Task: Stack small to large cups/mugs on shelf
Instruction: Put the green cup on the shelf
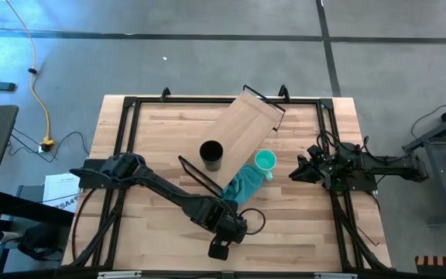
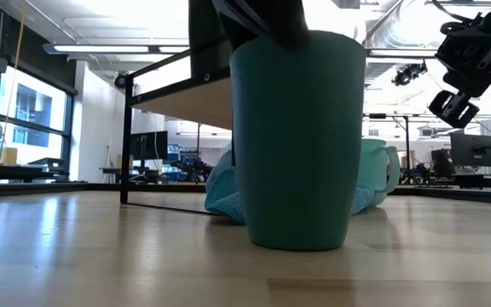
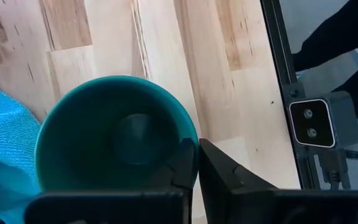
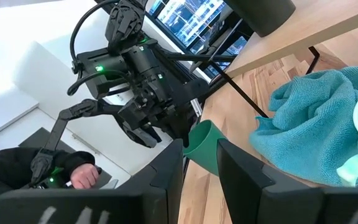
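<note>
Left gripper (image 3: 196, 169) at near centre of the table (image 1: 300, 232): fingers clamped on the rim of the dark green cup (image 3: 114, 146), which stands upright on the table. Black cup (image 1: 211, 154) sits on the shelf (image 1: 246, 128). Teal cloth (image 1: 242, 186) lies beside the mint mug (image 1: 265, 162), just left of it. Right gripper (image 1: 299, 171) hovers at the right, fingers apart, empty.
</note>
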